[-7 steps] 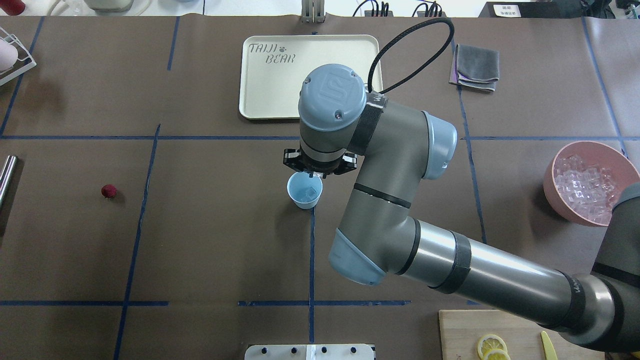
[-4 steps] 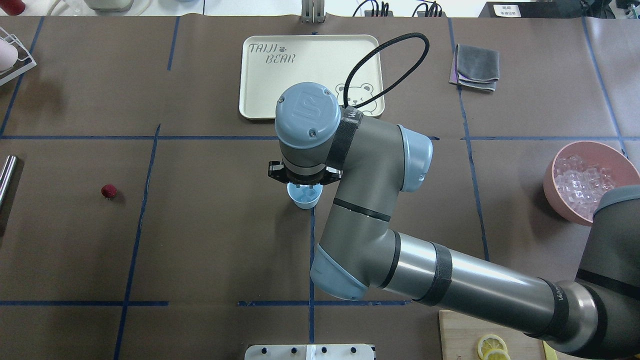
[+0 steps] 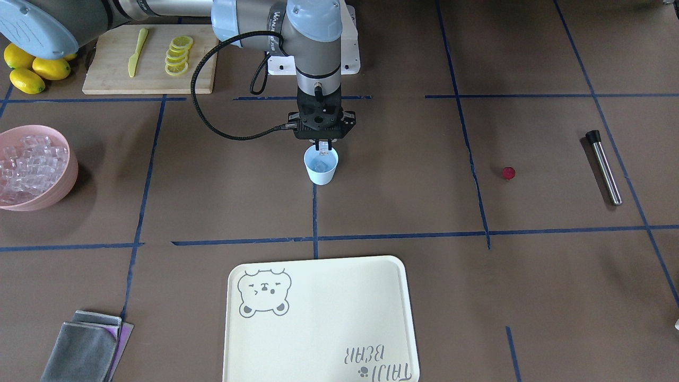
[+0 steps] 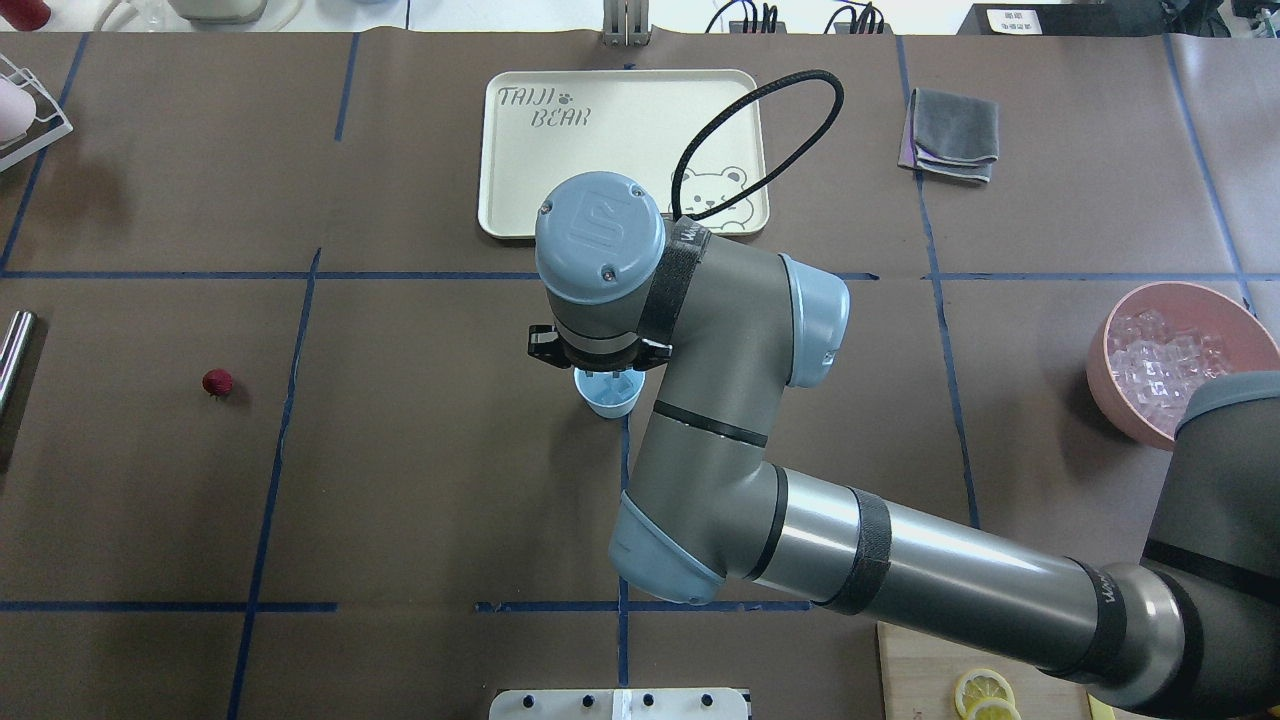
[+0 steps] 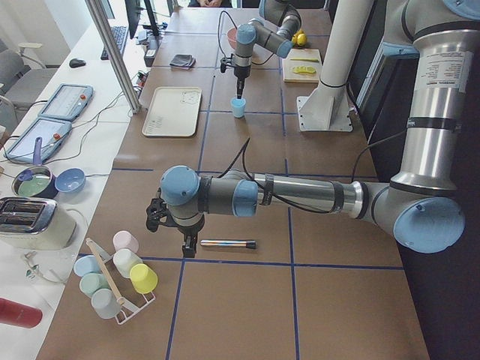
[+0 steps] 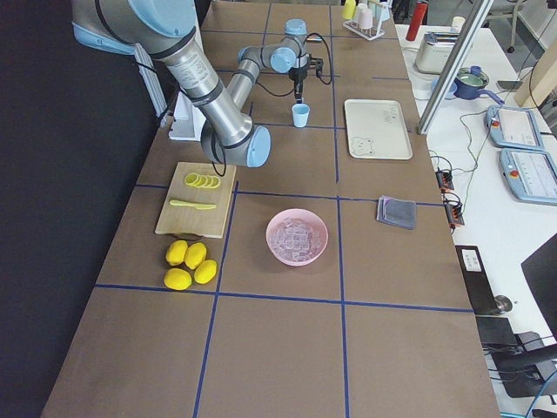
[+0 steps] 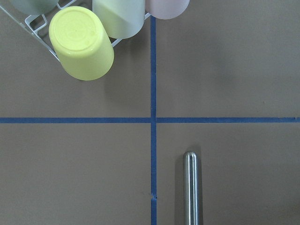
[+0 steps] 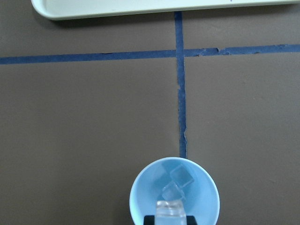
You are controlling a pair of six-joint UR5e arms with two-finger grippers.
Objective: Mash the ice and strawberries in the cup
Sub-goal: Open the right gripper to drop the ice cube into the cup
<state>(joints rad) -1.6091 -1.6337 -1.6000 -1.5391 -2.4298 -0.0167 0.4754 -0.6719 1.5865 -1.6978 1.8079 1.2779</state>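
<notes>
The pale blue cup [image 3: 321,171] stands at the table's middle and holds a few clear ice cubes [image 8: 180,177]. My right gripper [image 3: 323,144] hangs straight over the cup's mouth, starting to open around one ice cube [image 8: 168,208] just above the rim. In the overhead view the wrist hides only the back of the cup [image 4: 610,400]. More ice [image 3: 24,164] fills the pink bowl [image 3: 53,196]. The small red strawberry [image 3: 508,173] lies alone on the table, far from the cup. My left gripper [image 5: 187,244] shows only in the exterior left view, over a steel rod; I cannot tell if it is open.
A cream tray [image 3: 318,318] lies beyond the cup. The steel rod [image 3: 603,167] lies near the strawberry. A cutting board [image 3: 106,69] holds lemon slices and a yellow knife, with whole lemons [image 3: 32,69] beside it. A grey cloth [image 3: 85,347] and a rack of cups [image 7: 82,42] sit at the edges.
My right arm has moved left and toward the robot's side, bringing the gripper from beside the cup to directly over it. The cup and strawberry have not moved.
</notes>
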